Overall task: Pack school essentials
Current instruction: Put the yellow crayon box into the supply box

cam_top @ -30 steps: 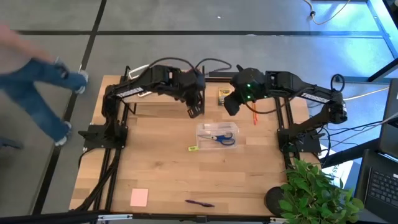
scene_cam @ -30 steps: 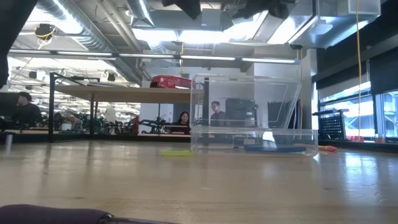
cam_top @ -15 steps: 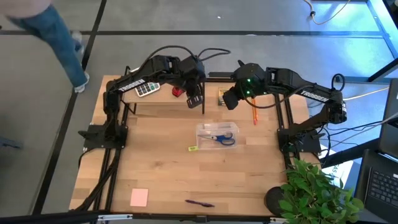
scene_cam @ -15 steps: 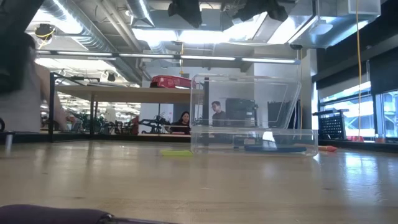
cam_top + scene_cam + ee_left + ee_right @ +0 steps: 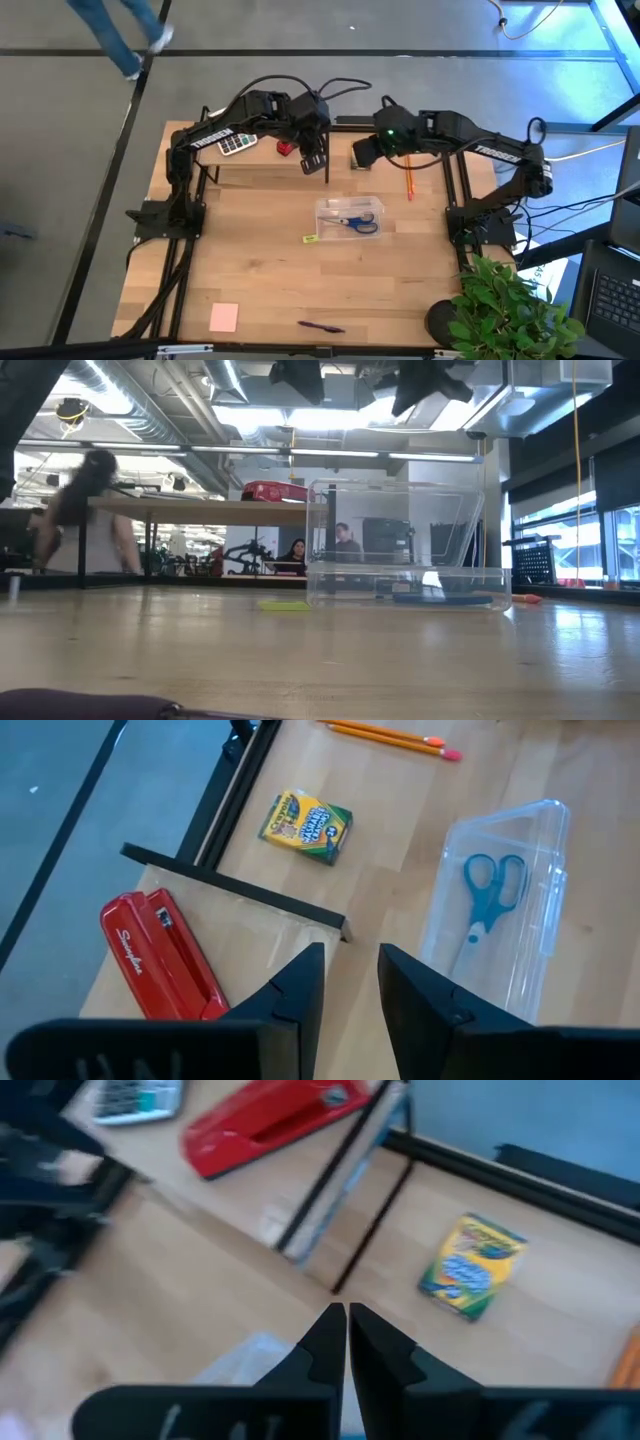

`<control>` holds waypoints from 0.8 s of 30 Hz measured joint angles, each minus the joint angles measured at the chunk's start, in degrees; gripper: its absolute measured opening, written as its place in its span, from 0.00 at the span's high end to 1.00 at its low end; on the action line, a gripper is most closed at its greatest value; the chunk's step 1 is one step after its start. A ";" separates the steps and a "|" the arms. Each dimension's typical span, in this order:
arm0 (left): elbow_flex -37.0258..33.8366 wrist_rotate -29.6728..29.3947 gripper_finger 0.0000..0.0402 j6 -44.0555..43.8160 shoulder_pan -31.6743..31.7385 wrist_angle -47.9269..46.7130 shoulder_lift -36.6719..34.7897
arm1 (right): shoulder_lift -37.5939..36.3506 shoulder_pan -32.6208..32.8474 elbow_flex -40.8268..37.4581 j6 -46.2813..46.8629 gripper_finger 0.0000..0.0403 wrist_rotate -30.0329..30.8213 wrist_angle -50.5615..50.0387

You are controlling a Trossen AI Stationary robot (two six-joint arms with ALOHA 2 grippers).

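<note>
A clear plastic box [image 5: 350, 215] stands mid-table with the blue-handled scissors [image 5: 487, 905] lying inside. The yellow-green crayon box [image 5: 472, 1267] lies flat near the far edge, and the orange pencil [image 5: 408, 183] lies to its right. The tiny yellow block [image 5: 311, 238] sits left of the clear box. The pink pad [image 5: 224, 317] and the dark pen [image 5: 320, 326] lie near the near edge. My left gripper [image 5: 350, 980] hovers open above the shelf's end. My right gripper [image 5: 347, 1335] hovers shut, above and beside the crayon box.
A raised wooden shelf [image 5: 250, 915] at the far left carries the red stapler [image 5: 160, 955] and the calculator [image 5: 237, 143]. A potted plant [image 5: 510, 305] stands at the near right corner. Black frame posts flank the table. A person walks on the floor beyond the far left.
My left gripper has drawn back toward the far edge, uncovering the calculator and stapler on the shelf. My right gripper has shifted toward the far edge and left, over the crayon box. The person on the floor has walked away past the far left corner.
</note>
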 joint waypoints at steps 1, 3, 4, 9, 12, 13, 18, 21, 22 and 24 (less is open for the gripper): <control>0.00 -0.02 0.78 -0.02 0.02 0.00 0.00 | 0.62 -0.32 0.00 0.01 0.95 -0.20 -0.08; 0.01 -0.02 0.78 -0.04 0.02 0.02 0.00 | 2.28 -1.05 0.00 -0.02 0.95 -1.48 0.00; 0.00 -0.02 0.78 -0.04 0.02 0.02 0.00 | 3.31 -1.45 0.00 -0.03 0.95 -1.72 -0.06; 0.00 -0.02 0.78 -0.09 0.00 0.02 0.00 | 7.86 -2.65 -0.02 2.07 0.95 -1.91 -2.25; 0.00 -0.04 0.78 -0.09 0.02 0.02 0.00 | 9.54 -3.33 -0.07 2.94 0.95 -1.14 -2.98; 0.00 -0.04 0.78 -0.09 0.02 0.02 0.00 | 9.80 -3.52 -0.07 3.06 0.95 -0.97 -2.72; 0.01 -0.04 0.78 -0.09 0.02 0.02 0.00 | 11.81 -4.28 -0.04 3.05 0.95 0.43 -2.14; 0.00 -0.04 0.78 -0.09 0.02 0.02 0.00 | 13.51 -4.28 -0.04 2.95 0.95 0.59 -2.16; 0.00 -0.04 0.78 -0.09 0.02 0.02 0.00 | 14.28 -4.28 -0.04 2.96 0.94 0.62 -2.16; 0.01 -0.03 0.78 -0.09 0.02 0.02 0.00 | 15.68 -4.28 -0.04 3.48 0.91 1.13 -2.44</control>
